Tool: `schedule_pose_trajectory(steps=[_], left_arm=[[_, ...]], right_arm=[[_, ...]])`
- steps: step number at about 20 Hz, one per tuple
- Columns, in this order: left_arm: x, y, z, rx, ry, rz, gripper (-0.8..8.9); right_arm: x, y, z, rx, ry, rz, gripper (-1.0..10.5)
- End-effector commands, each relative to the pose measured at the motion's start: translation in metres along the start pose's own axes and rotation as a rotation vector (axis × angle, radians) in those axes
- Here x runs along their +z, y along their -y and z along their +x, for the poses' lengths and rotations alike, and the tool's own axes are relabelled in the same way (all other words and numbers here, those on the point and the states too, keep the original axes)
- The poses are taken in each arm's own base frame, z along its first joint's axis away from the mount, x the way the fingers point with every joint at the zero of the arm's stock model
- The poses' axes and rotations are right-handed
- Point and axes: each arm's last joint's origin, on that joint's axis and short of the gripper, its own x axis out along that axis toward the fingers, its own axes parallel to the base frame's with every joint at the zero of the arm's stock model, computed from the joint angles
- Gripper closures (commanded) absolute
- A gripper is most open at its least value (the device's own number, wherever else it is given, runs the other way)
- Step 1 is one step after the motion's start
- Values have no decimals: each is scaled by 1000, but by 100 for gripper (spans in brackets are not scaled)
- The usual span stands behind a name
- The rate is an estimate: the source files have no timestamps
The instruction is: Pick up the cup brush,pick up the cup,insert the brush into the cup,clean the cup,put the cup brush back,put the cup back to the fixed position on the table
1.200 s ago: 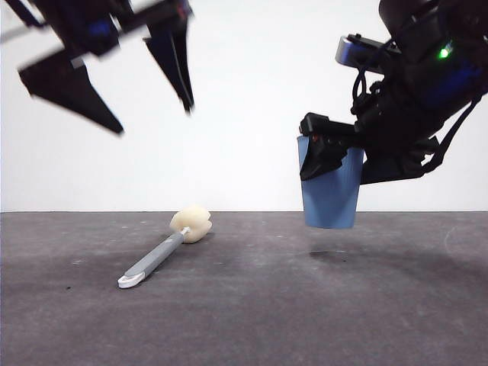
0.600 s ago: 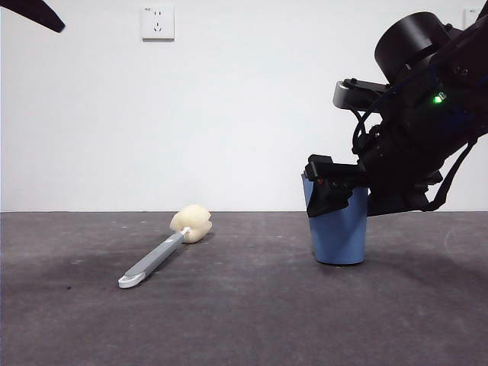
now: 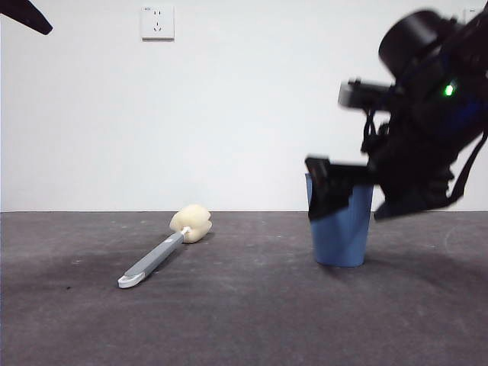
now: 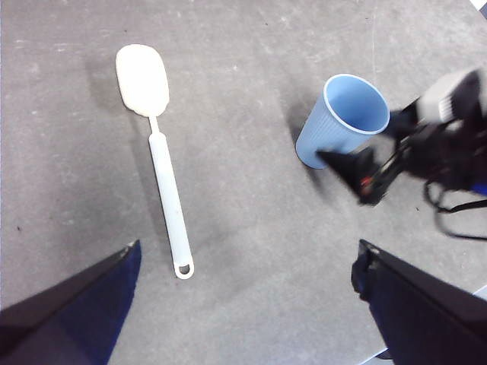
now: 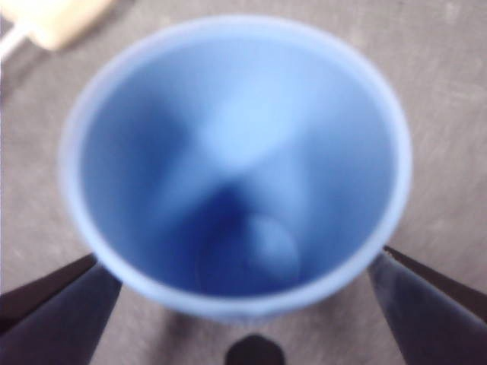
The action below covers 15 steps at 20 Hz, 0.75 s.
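The blue cup (image 3: 343,238) stands upright on the table (image 3: 252,320), right of centre. My right gripper (image 3: 338,200) reaches down from the upper right; its jaws stand open on either side of the cup's wall, just under the rim. The right wrist view looks straight down into the empty cup (image 5: 236,152) between those jaws. The cup brush (image 3: 156,261) lies flat on the table to the left, cream sponge head toward the wall, white tip nearest me. The left wrist view shows the brush (image 4: 166,198) and the cup (image 4: 346,114) far below my open left gripper (image 4: 247,249).
A white wall with a power outlet (image 3: 158,23) closes off the back of the table. My left arm shows only as a black tip (image 3: 23,14) at the top left corner of the front view.
The cup came down from the air onto the table and shifted slightly right. My left gripper rose out of the front view. My right arm is blurred and has moved down a little.
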Motion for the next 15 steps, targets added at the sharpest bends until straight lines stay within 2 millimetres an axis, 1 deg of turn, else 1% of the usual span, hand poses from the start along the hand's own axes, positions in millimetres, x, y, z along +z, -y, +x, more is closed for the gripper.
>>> schedule_pose_trajectory(steps=[1, 4, 6, 8, 9, 10, 11, 12, 13, 14, 15], left_arm=[[-2, 0, 1, 0, -8, 15, 342], [-3, 0, 1, 2, -18, 40, 343], [-4, 0, 1, -20, -33, 61, 343], [-4, 1, 1, -43, -42, 80, 347], [-5, 1, 1, -42, -46, 86, 356], [-5, 0, 1, -41, -50, 86, 417], [-5, 0, 1, -42, -55, 92, 517], [-6, 0, 1, -41, -57, 92, 628], [-6, 0, 1, -41, -58, 92, 741], [-6, 0, 1, -40, -60, 104, 827], [-6, 0, 1, -39, -64, 114, 822]], right_arm=[[8, 0, -18, 1, 15, -1, 309], [13, 0, -53, 9, -49, 46, 312], [12, -2, -84, 17, -108, 78, 318], [8, -4, -116, 80, -163, 102, 321], [6, -5, -131, 123, -182, 130, 322], [3, -6, -145, 169, -193, 149, 337], [1, -6, -158, 209, -196, 166, 422], [-1, -5, -169, 237, -188, 195, 539], [-2, -5, -179, 268, -171, 220, 693], [-2, -5, -187, 301, -149, 225, 878], [-3, -5, -194, 319, -125, 222, 956]])
